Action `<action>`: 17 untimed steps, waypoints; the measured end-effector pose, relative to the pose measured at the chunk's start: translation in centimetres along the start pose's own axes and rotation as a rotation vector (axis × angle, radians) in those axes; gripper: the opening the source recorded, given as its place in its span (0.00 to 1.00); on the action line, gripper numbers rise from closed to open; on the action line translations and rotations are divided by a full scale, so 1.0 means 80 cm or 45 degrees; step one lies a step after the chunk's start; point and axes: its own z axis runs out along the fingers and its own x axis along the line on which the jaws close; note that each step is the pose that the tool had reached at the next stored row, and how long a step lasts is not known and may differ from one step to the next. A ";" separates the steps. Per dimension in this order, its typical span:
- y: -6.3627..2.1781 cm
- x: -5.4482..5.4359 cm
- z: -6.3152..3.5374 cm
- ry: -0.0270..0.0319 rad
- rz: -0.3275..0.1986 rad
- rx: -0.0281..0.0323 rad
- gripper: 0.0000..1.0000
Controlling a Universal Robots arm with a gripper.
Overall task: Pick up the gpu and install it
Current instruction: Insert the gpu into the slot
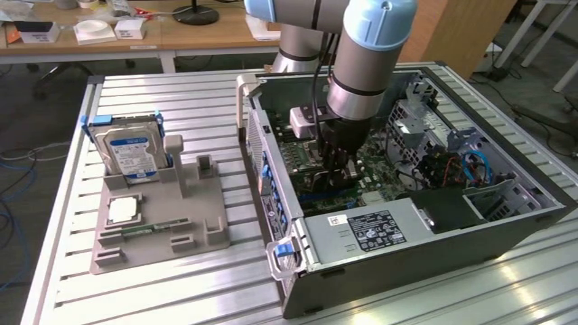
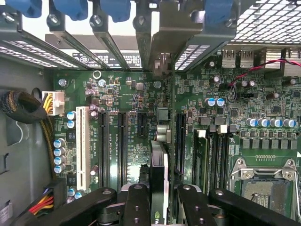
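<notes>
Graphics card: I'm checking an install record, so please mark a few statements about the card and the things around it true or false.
1. The gripper holds the graphics card edge-on above the green board. True.
2. The hard drive lies flat inside the computer case. False: it stands upright in the gray holder, outside the case.
3. The case is open on top, with the arm reaching down into it. True.
4. The gray holder sits on the exterior view's right of the case. False: it sits on the exterior view's left.
</notes>
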 end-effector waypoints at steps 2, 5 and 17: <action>0.000 0.000 0.000 -0.0002 0.000 0.0002 0.27; 0.000 0.000 0.000 -0.0003 0.000 0.0001 0.27; 0.000 -0.002 0.000 0.0000 0.000 0.0012 0.27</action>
